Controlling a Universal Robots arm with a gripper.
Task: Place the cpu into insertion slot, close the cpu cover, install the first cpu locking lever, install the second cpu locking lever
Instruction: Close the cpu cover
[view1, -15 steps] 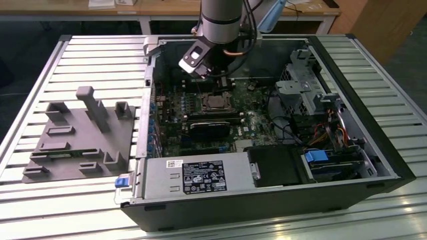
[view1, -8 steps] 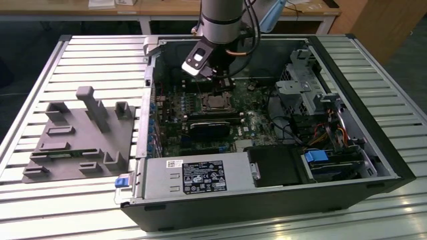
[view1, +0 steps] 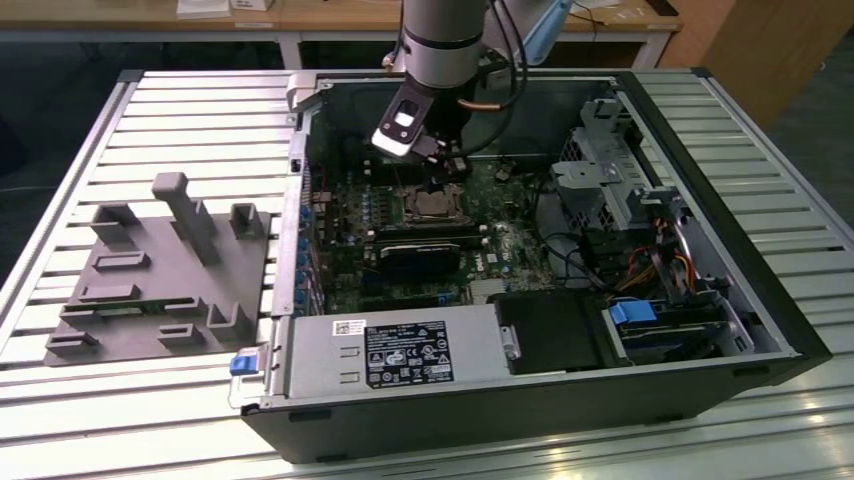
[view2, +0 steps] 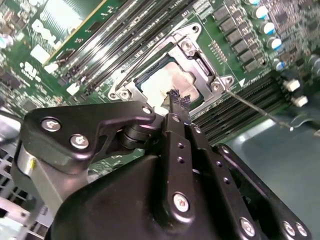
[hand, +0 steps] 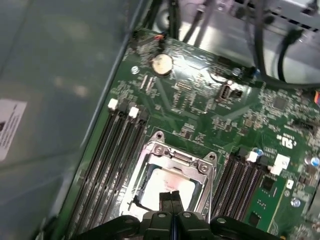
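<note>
Standing by the open computer case (view1: 561, 415) on the slatted counter (view1: 94, 430), I'd worry most about how low the gripper (view2: 177, 97) hangs over the socket. Its 2 fingers are pressed together with nothing between them, and in both wrist views the tips sit just above one edge of the cpu (view2: 160, 82). To my eye, a small drop would drive them into the chip's top and load the pins underneath. A sideways drift could catch them on the cpu cover (view2: 192, 52).

A thin locking lever (view2: 255, 107) juts out from 1 corner of the socket across the neighbouring memory slots (view2: 240, 100), and it looks unlatched to me. It is a slim, springy rod, so closed tips pushing on it could easily slide off. They might then strike the green motherboard (hand: 200, 110) or bend the rod instead of seating it.

The cpu is a small flat square with a silvery top carrying a pale, smeared patch. It lies in the insertion slot (view2: 150, 72), roughly in the middle of the board, with memory slots flanking it on 2 sides. The cover, a dark-silver frame with a square window, appears to lie down around the chip. I can't tell whether it is fully seated.

In the exterior view the arm comes down from the far side of the case, directly over the socket.
</note>
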